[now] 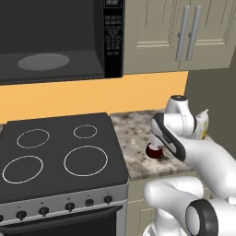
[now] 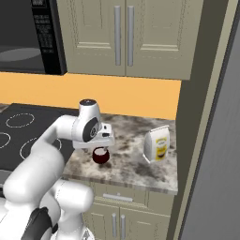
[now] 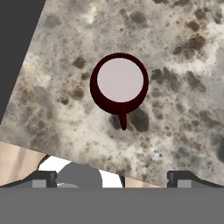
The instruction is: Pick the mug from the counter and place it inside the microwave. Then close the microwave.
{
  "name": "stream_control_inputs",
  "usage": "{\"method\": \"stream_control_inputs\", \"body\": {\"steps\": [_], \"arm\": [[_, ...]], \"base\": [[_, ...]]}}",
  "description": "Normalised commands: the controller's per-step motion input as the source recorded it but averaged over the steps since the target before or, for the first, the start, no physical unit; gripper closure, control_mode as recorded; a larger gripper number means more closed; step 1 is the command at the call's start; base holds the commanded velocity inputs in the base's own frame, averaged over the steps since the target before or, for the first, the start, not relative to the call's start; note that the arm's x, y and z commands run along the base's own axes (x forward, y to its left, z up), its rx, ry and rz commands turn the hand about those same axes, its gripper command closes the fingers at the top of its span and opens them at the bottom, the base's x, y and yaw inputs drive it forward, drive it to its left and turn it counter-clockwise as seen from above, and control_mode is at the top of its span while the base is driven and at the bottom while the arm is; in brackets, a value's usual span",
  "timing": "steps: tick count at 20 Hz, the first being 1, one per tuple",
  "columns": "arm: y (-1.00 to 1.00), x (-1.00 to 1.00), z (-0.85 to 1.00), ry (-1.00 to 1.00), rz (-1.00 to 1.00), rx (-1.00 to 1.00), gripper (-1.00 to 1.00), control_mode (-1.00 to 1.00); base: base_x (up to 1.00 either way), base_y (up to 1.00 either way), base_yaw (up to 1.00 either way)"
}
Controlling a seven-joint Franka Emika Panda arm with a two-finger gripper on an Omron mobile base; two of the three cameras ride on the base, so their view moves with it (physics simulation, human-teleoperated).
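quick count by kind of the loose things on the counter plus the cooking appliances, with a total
mug: 1
pale bag with a yellow label: 1
microwave: 1
stove: 1
total: 4

Counter (image 2: pixel 136 161): bare stone on every side of the mug (image 2: pixel 100 155); stovetop (image 1: pixel 60 152) flat and bare just to its left. Gripper (image 3: pixel 113 177): directly above the mug, fingertips set wide at either side, open air between them and the rim. Pale yellow-labelled bag (image 2: pixel 156 144): upright to the mug's right, well apart from it. Microwave (image 1: pixel 55 39): above the stove, cavity open to the front, only the grey turntable plate (image 1: pixel 43 61) inside. Tall panel (image 2: pixel 201 117): walls off the counter's right end.
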Motion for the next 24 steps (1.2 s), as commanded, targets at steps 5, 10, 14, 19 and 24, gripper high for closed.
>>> {"method": "stream_control_inputs", "body": {"steps": [5, 10, 14, 19, 24], "arm": [[0.0, 0.01, -0.11, 0.0, 0.0, 0.01, -1.0, -1.0], [0.0, 0.0, -0.16, 0.0, 0.0, 0.03, -1.0, -1.0], [0.0, 0.0, -0.23, -0.02, 0.0, 0.05, -1.0, -1.0], [0.0, 0.0, -0.11, 0.0, 0.0, 0.02, -1.0, -1.0], [-0.01, 0.0, -0.09, 0.0, 0.0, 0.02, -1.0, -1.0]], "base": [[0.0, 0.0, 0.0], [0.0, 0.0, 0.0], [0.0, 0.0, 0.0], [0.0, 0.0, 0.0], [0.0, 0.0, 0.0]]}}
